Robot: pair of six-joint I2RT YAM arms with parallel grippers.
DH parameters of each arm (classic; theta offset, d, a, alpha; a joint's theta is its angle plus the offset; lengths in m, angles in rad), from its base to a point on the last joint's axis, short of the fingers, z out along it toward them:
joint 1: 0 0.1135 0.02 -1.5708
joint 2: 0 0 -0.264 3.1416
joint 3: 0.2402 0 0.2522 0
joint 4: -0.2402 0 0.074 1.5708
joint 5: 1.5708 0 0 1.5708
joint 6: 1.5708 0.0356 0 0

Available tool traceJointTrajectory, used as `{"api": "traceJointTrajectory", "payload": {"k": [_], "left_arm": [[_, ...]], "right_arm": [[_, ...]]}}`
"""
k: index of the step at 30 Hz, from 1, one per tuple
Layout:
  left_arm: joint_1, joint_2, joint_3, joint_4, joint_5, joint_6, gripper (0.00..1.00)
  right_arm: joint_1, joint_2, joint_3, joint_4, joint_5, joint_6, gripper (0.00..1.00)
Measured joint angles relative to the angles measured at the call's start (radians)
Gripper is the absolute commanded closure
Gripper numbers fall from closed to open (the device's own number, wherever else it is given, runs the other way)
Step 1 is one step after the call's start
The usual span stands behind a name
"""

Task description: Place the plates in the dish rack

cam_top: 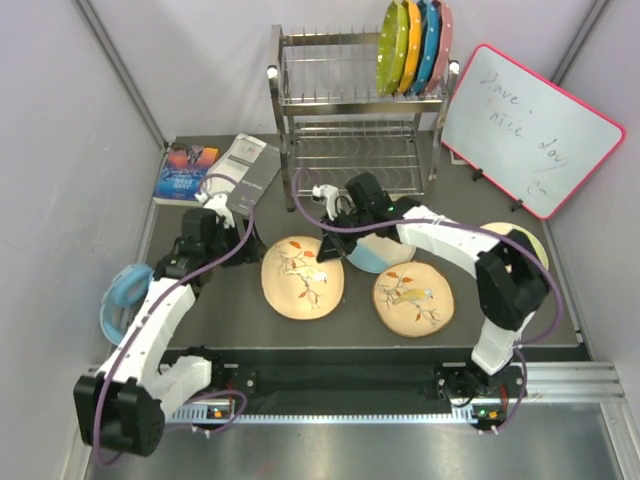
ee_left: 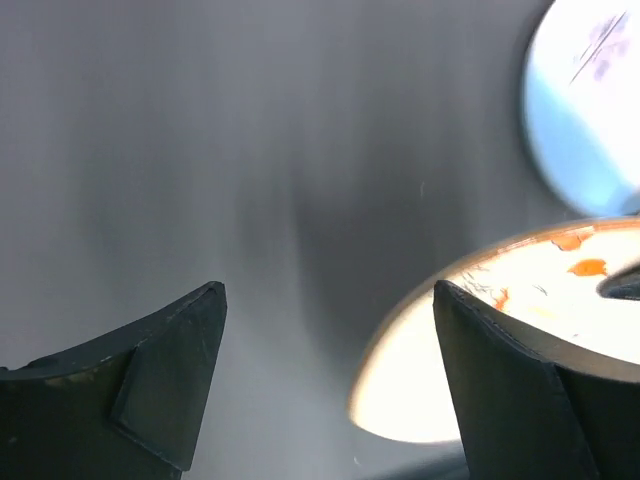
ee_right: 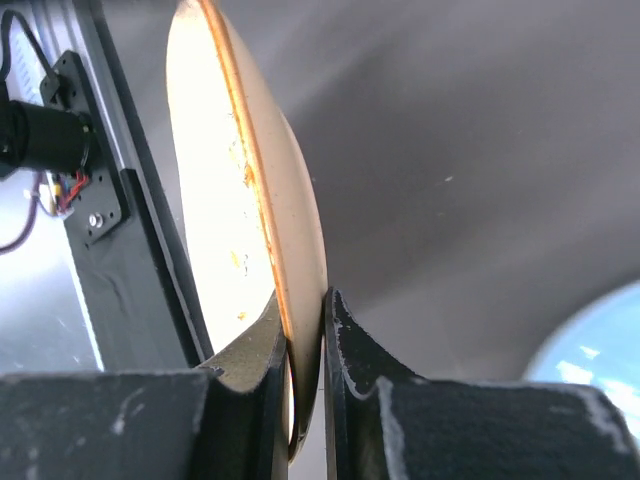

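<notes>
Of the two tan bird plates, the right one lies on the dark mat and the left one is held up above it. My right gripper is shut on the far rim of the left tan plate, which shows edge-on between the fingers. The cream-and-light-blue plate lies partly under the right arm and shows in the right wrist view. The pale cream-green plate is half hidden behind the right elbow. My left gripper is open and empty over the mat, just left of the tan plate. The chrome dish rack stands at the back.
Green, orange, blue and pink plates stand in the rack's top tier at the right. A whiteboard leans at the back right. A book and a grey booklet lie at the back left. A light blue dish sits at the left wall.
</notes>
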Motion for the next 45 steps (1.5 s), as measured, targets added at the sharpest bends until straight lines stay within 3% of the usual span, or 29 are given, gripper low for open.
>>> {"api": "traceJointTrajectory", "payload": {"k": [5, 13, 24, 31, 35, 38, 45], "left_arm": [[0.018, -0.105, 0.092, 0.062, -0.160, 0.117, 0.08], [0.076, -0.112, 0.193, 0.069, -0.396, 0.207, 0.05], [0.249, -0.140, 0.359, 0.063, -0.451, 0.224, 0.07], [0.260, -0.151, 0.253, 0.073, -0.413, 0.260, 0.10], [0.261, -0.178, 0.154, 0.092, -0.346, 0.249, 0.14], [0.261, -0.201, 0.075, 0.099, -0.322, 0.226, 0.11], [0.261, -0.192, -0.055, 0.110, -0.294, 0.198, 0.11]], "right_arm": [[-0.014, -0.079, 0.060, -0.141, 0.000, -0.111, 1.00], [-0.078, -0.082, 0.233, -0.305, 0.010, -0.167, 1.00], [-0.199, -0.076, 0.448, -0.375, 0.090, -0.140, 1.00], [-0.209, -0.035, 0.644, -0.373, 0.108, -0.106, 1.00], [-0.209, 0.042, 0.845, -0.410, 0.156, -0.103, 1.00], [-0.209, 0.074, 0.960, -0.399, 0.220, -0.106, 1.00], [-0.206, 0.075, 1.021, -0.298, 0.410, -0.109, 1.00]]}}
